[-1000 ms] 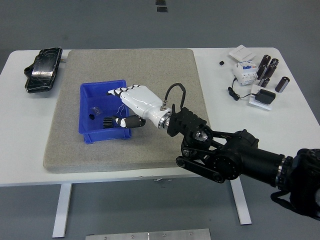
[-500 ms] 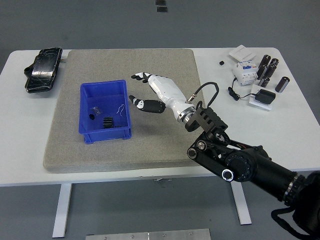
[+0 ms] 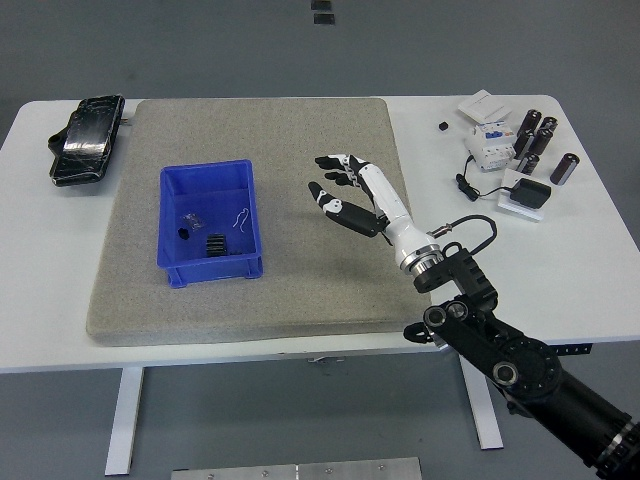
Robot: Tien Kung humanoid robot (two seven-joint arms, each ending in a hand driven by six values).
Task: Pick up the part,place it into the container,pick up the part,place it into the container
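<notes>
The right hand [image 3: 345,195] hovers over the grey mat [image 3: 300,130], fingers [image 3: 335,160] spread and empty, well right of the blue container [image 3: 172,225]. A black gear-like part [image 3: 214,245] lies inside with what seem smaller pieces.

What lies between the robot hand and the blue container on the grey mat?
Nothing lies there. In the head view, only bare grey mat separates the open right robot hand from the blue container.
</notes>
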